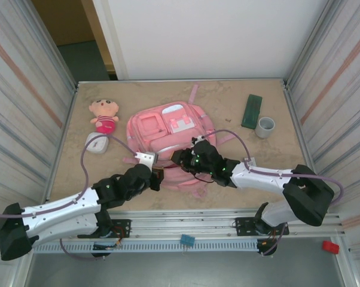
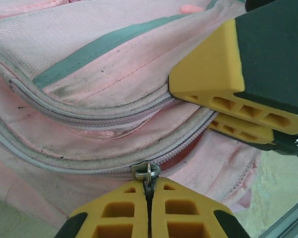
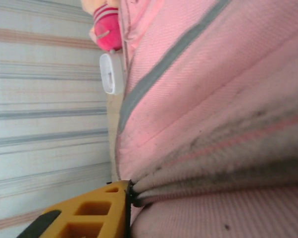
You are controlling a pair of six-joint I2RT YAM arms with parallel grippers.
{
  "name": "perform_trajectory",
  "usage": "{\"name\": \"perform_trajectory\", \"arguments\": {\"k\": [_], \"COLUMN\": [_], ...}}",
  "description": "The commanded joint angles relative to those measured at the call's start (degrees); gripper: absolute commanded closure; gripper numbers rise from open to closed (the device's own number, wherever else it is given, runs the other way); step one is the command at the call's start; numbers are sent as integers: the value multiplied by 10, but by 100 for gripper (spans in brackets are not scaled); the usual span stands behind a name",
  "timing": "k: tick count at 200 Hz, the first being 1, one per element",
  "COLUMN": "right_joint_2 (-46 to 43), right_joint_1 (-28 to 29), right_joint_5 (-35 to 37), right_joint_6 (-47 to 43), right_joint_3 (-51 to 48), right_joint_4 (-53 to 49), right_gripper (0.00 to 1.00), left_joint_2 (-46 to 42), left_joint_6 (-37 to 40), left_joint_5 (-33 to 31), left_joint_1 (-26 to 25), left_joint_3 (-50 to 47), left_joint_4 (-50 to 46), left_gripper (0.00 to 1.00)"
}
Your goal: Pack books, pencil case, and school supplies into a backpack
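Reaching low, left gripper [image 2: 148, 187] pinching zipper pull [image 2: 145, 171], right gripper [image 2: 193, 106] clamping backpack [image 2: 89, 59] fabric.

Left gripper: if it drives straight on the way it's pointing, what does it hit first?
The backpack. The left gripper, shut on the zipper pull, points into the zipper seam and pink fabric right past its tips, apparently almost touching.

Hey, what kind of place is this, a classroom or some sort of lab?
Most likely a robot test cell, not a classroom: a tan table boxed in by striped wall panels, two arms bolted to a metal rail at its near edge, and staged props, a pink backpack and plush doll.
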Motion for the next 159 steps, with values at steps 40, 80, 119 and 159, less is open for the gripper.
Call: {"name": "perform_trajectory", "arguments": {"k": [40,80,119,159], "right_joint_2": [-51,-84,-69,-46], "right_joint_1": [-29,-50,-58,-61], "right_joint_5": [-27,-89,-141,-123], "right_joint_6": [-70,-141,-170,-140], "right_joint_3": [44,114,165,151], "right_joint_4": [-76,-171,-211,-168], "right_gripper": [93,93,94,94], "left_joint_2": [-52,-67,-14,47], "left_joint_6": [9,43,75,88], "left_joint_5": [31,65,109,146], "left_joint_1": [141,244,333,365], "left_joint_3": [-21,-37,-50,-9], "left_joint_4": [-16,-8,65,94], "left_gripper": [100,99,94,77]}}
